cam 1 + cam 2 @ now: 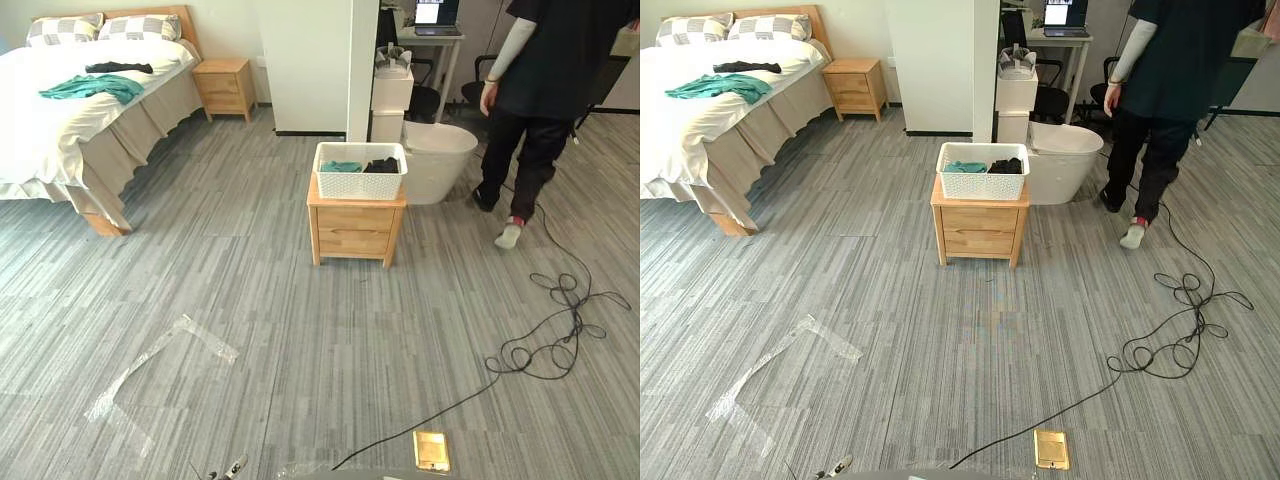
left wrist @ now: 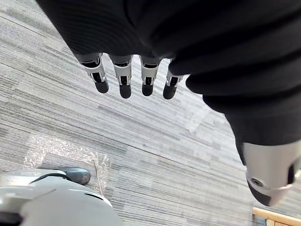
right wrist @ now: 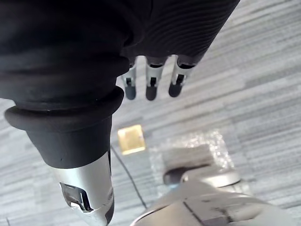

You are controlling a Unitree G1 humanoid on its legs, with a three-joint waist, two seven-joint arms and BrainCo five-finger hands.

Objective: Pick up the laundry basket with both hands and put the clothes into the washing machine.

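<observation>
1. The left hand (image 2: 124, 79) hangs over the grey plank floor (image 1: 260, 300) with its fingers straight and loose, holding nothing.
2. At far left stands a bed (image 1: 40, 130). A teal garment (image 1: 95, 87) and a dark garment (image 1: 119, 68) lie on its cover.
3. A strip of clear tape (image 1: 150, 362) is stuck to the floor, nearer the camera than the bed.
4. The white laundry basket (image 1: 360, 186) sits near the middle, on top of a low wooden cabinet (image 1: 354, 230). Teal clothes (image 1: 340, 166) lie in its left half and black clothes (image 1: 383, 165) in its right half. It is well apart from both hands.
5. Just behind and right of the basket is a white rounded tub (image 1: 440, 165), perhaps a bin; I cannot tell which.
6. A person (image 1: 545, 90) in dark clothes stands at right, facing away.
7. The right hand (image 3: 151, 81) is also released, its fingers straight above a brass floor plate (image 3: 130, 140).
</observation>
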